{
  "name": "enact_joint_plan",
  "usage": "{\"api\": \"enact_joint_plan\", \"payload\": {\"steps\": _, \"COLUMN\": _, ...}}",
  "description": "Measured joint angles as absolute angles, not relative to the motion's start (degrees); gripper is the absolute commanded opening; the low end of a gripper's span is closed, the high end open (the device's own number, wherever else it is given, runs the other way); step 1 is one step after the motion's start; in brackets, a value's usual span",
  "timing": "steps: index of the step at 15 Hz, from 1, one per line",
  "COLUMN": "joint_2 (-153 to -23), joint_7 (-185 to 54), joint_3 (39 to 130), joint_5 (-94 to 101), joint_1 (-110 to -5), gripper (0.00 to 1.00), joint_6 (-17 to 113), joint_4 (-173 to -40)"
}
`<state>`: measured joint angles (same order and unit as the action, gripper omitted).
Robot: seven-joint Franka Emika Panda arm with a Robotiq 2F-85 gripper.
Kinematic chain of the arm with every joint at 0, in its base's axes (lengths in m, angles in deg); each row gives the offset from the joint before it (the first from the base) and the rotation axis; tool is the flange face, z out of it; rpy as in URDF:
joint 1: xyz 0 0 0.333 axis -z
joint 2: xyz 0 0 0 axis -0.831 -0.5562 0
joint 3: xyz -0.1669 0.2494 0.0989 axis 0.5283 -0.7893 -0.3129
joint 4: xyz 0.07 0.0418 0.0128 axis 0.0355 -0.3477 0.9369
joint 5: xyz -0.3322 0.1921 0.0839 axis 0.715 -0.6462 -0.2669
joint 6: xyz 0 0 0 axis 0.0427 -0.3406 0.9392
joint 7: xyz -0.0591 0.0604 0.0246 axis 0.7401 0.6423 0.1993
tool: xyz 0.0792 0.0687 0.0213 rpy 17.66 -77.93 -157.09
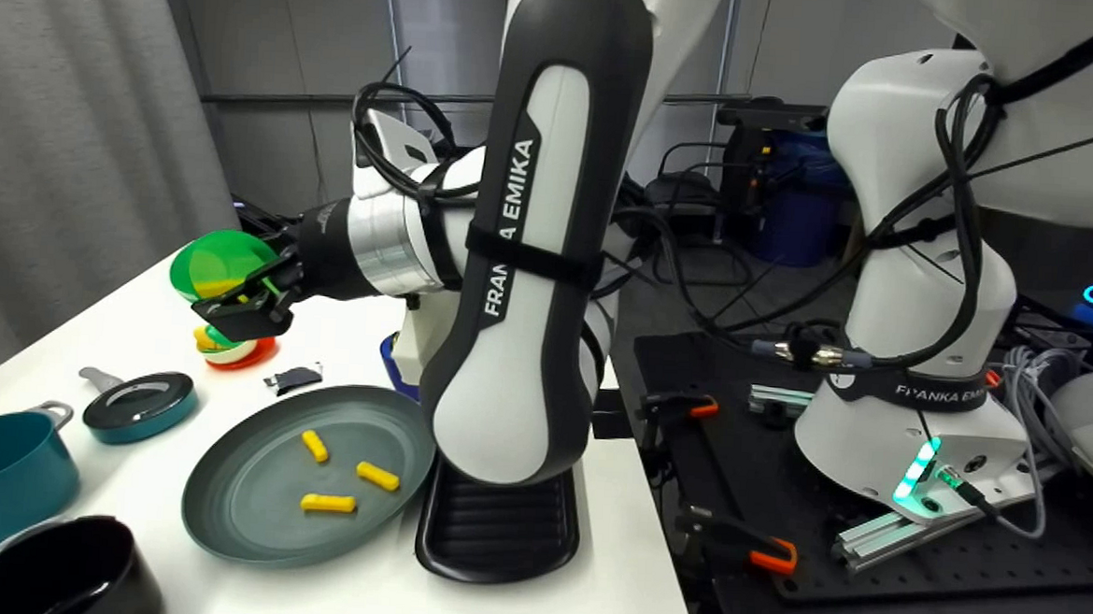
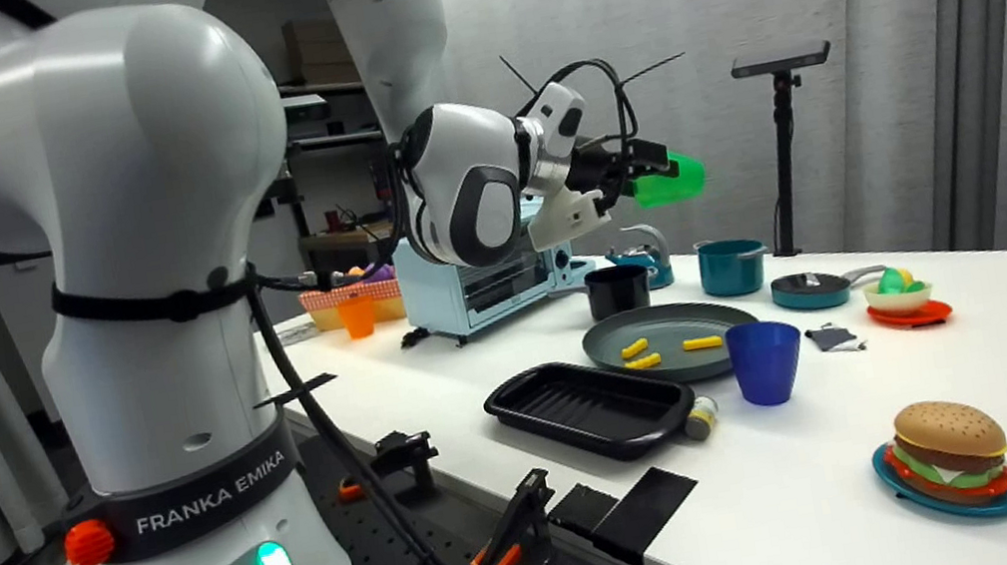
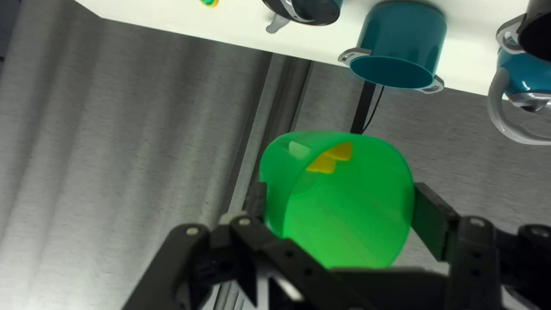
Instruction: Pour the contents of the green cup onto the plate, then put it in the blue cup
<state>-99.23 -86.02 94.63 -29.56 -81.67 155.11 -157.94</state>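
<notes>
Higher than the plate (image 1: pixel 262 475), your gripper (image 3: pixel 338 200) holds the green cup (image 2: pixel 679 180), tilted.
You have it clamped by its sides; the blue cup (image 2: pixel 767 367) stands upright near the plate; three yellow pieces (image 1: pixel 328 503) lie on the plate, and more show inside the green cup.

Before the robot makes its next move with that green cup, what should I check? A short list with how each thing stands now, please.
1. Claw gripping the green cup: ok, it is pinched from both sides.
2. Green cup emptied: not ok, yellow pieces show inside it.
3. Plate lying flat: ok, with three yellow sticks on it.
4. Green cup directly over the plate: cannot tell from these angles.
5. Blue cup upright: ok, standing near the plate.
6. Blue cup free inside: cannot tell, too little of its inside shows.
</notes>
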Motion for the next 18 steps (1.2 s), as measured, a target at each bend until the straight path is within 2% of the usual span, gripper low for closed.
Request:
{"api": "enact_joint_plan", "payload": {"steps": 9, "joint_2": -107.07, "joint_7": -86.70, "joint_3": 110.18, "joint_5": -34.85, "joint_1": -95.62, "gripper": 0.56, "joint_6": 154.98, "joint_4": -150.26}}
{"api": "enact_joint_plan", "payload": {"steps": 18, "joint_2": -118.21, "joint_7": -82.29, "joint_3": 122.44, "joint_5": -41.17, "joint_1": -106.70, "gripper": 0.56, "joint_6": 154.98, "joint_4": -148.71}}
